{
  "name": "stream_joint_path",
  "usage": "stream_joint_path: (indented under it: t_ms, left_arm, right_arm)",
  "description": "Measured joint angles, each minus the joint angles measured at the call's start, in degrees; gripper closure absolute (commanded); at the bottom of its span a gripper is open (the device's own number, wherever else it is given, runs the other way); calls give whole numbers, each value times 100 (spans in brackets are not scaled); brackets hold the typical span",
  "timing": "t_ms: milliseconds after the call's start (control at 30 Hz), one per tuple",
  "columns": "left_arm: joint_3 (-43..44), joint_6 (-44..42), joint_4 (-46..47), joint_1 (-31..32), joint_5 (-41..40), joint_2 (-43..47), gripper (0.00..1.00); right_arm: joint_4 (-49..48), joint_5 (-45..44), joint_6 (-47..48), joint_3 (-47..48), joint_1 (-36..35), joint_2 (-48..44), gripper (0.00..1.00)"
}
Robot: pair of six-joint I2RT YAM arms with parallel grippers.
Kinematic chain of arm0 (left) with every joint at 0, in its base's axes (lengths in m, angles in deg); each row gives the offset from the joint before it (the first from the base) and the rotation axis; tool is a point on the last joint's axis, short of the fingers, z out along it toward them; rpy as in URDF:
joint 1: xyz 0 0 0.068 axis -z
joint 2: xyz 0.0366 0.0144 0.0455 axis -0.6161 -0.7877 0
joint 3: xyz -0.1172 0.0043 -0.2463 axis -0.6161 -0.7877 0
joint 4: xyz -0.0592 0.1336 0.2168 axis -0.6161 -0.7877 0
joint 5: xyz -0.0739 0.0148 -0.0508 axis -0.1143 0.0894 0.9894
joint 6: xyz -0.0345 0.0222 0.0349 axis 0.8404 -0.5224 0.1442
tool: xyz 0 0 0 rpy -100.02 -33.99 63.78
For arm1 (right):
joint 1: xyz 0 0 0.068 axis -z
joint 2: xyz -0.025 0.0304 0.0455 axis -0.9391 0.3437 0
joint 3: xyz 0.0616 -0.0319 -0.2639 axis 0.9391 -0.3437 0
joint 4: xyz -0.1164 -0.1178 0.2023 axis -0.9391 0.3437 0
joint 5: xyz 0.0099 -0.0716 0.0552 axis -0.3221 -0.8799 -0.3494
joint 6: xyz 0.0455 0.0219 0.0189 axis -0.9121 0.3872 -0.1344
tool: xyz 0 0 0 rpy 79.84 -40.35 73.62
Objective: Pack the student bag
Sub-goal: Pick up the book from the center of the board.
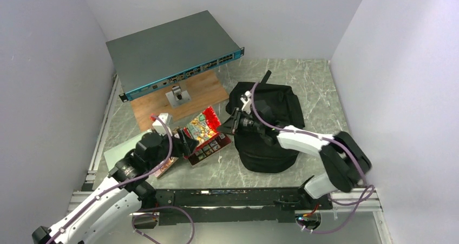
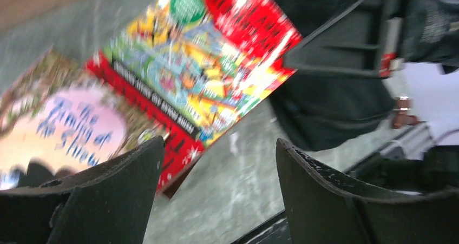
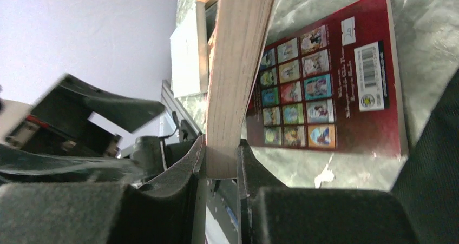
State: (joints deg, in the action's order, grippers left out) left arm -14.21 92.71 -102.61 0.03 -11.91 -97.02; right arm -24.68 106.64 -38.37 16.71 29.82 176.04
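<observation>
The black student bag [image 1: 276,106] lies right of centre; its fabric also shows in the wrist views [image 3: 433,173] [image 2: 325,114]. My right gripper [image 1: 223,126] [image 3: 222,157] is shut on the page edge of a colourful book [image 1: 201,124] [image 3: 238,65], holding it tilted up just left of the bag. Under it a dark red book [image 1: 210,148] [image 3: 325,87] lies flat, back cover up. My left gripper [image 1: 187,144] [image 2: 219,152] hovers open over the tabletop, nothing between its fingers, beside a pink-covered book [image 1: 165,167] [image 2: 70,125]. The held book [image 2: 200,65] fills the upper middle of the left wrist view.
A flat grey network switch [image 1: 173,52] rests at the back left, partly over a wooden board [image 1: 189,100] with a small metal stand [image 1: 177,95]. A white sheet [image 1: 120,152] lies at the left. Grey walls close in both sides.
</observation>
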Motion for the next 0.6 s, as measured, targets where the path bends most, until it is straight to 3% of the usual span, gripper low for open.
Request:
stream_joint_path:
  t_ms: [167,267,433,600]
  left_arm:
    - [905,-662,520,94,529,-289,17]
    - [1325,-1270,772,616,496,-629,14]
    - [2188,-2594,634,2710,-1078,-1891,12]
    - [2695,-3187,328,3394,-2330,-3217,12]
  right_arm:
    - [1563,-125,452,201,96,-1073,100]
    - [2319,-208,505,411,111,-1290,100]
    - [3077,-407,278,422,149,-1821,100]
    - [3386,-680,-166,422,190,-2376,100]
